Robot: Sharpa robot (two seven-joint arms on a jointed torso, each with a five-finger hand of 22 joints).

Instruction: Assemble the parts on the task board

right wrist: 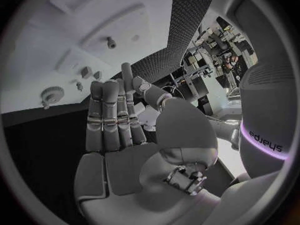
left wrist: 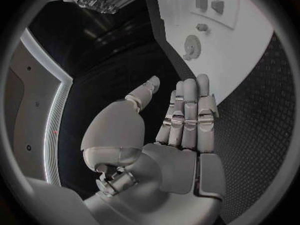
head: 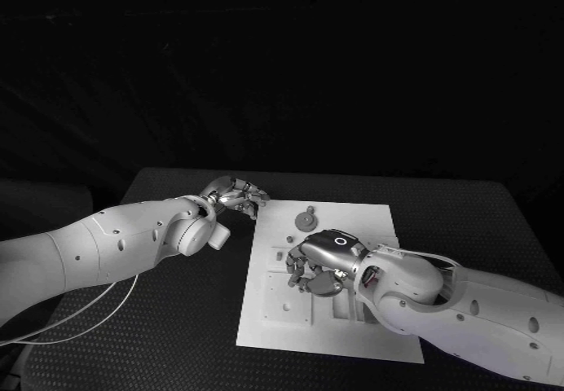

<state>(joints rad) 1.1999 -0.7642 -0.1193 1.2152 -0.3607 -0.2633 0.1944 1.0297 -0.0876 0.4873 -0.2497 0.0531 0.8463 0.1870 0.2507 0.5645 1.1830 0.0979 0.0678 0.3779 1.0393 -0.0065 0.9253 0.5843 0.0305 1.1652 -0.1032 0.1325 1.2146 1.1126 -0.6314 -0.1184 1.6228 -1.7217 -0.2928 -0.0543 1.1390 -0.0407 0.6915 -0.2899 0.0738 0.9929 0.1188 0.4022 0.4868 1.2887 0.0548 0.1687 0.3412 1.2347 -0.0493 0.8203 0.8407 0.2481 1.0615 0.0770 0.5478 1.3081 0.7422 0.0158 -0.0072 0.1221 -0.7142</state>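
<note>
Head view shows you the right hand (head: 319, 262) hovering over the middle of the task board (head: 353, 220) with fingers closed on a small peg, a gear-like part (head: 306, 220) lying just beyond it, while your left hand (head: 235, 195), empty, hangs over the desk (head: 165, 326) beside the board's far corner.

Dim, colourless scene, black surroundings, bright white task board (head: 353, 326), strong fisheye bending in wrist views.
</note>
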